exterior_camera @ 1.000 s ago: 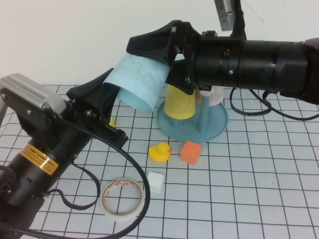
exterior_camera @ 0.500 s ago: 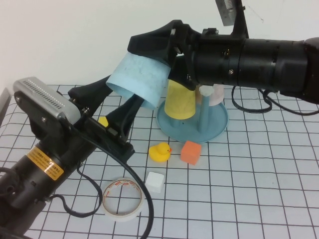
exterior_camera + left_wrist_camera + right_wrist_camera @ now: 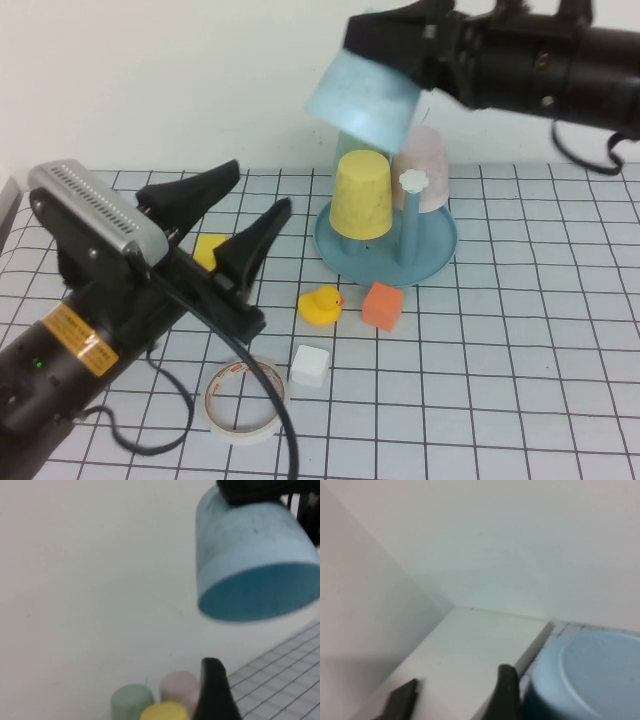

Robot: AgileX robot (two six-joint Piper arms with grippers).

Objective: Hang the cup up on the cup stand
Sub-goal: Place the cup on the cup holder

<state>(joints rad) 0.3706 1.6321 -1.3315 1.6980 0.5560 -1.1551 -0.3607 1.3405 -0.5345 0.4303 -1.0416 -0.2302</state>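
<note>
Right gripper clamps blue cup mouth-down, tilted, raised above cup stand. Yellow cup and pink cup sit on pegs. Left gripper spread wide, empty, near table left of stand.

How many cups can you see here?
3, perhaps 4: the light blue cup held aloft by the right end effector, the yellow cup and pink cup on the cup stand; a greenish one may hide behind.

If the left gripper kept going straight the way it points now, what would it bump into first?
Probably the yellow cup on the cup stand. The open left gripper aims that way. The right gripper holds the blue cup higher up; depth is uncertain.
</note>
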